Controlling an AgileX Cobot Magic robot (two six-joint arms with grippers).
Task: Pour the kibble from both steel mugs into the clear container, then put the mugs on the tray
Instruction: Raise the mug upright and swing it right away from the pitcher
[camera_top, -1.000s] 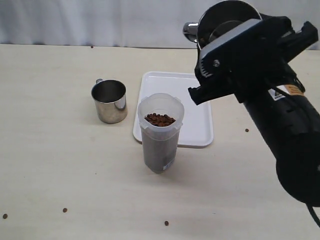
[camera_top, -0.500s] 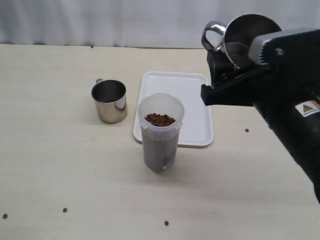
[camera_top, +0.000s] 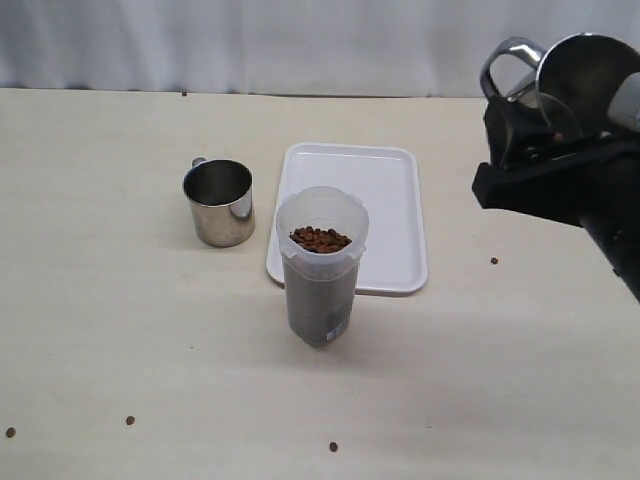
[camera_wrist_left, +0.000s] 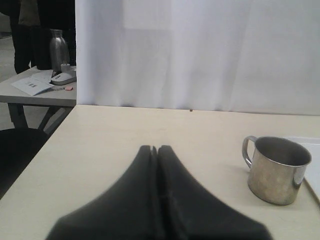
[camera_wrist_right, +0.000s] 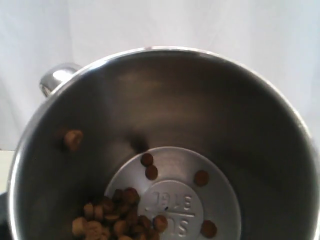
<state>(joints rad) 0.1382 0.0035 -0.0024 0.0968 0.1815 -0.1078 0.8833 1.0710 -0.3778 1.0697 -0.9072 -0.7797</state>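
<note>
**Right claw** (camera_top: 545, 150): clamped on the held mug (camera_top: 585, 75), raised well above the desk (camera_top: 120, 330) at the far right edge of the exterior view, to the right of the tray. The mug is tilted, its mouth facing the camera and its loop handle on the upper left.

**Held mug, interior** (camera_wrist_right: 165, 125): a small remainder of kibble (camera_wrist_right: 120, 215) is gathered at the low side of the base. A few single pellets lie across the stamped bottom and one sits on the wall.

**Left claw** (camera_wrist_left: 155, 150): fingers pressed together, nothing between them, and seen only in its own wrist view. It is above the desk, well apart from the second mug (camera_wrist_left: 277, 170).

**Second mug** (camera_top: 219, 203): upright on the desk, just left of the tray, handle turned away from the camera. It appears empty, though its floor is not fully visible.

**Clear container** (camera_top: 320, 265): upright on the desk in front of the tray's near left corner, hiding part of the tray beside that corner. It is filled with kibble (camera_top: 320, 239) to a little below the rim.

**Tray** (camera_top: 385, 180): flat on the desk, white.

**Desk**: stray pellets lie near the front edge (camera_top: 333, 447), at the front left (camera_top: 130, 420) and right of the tray (camera_top: 494, 261).
</note>
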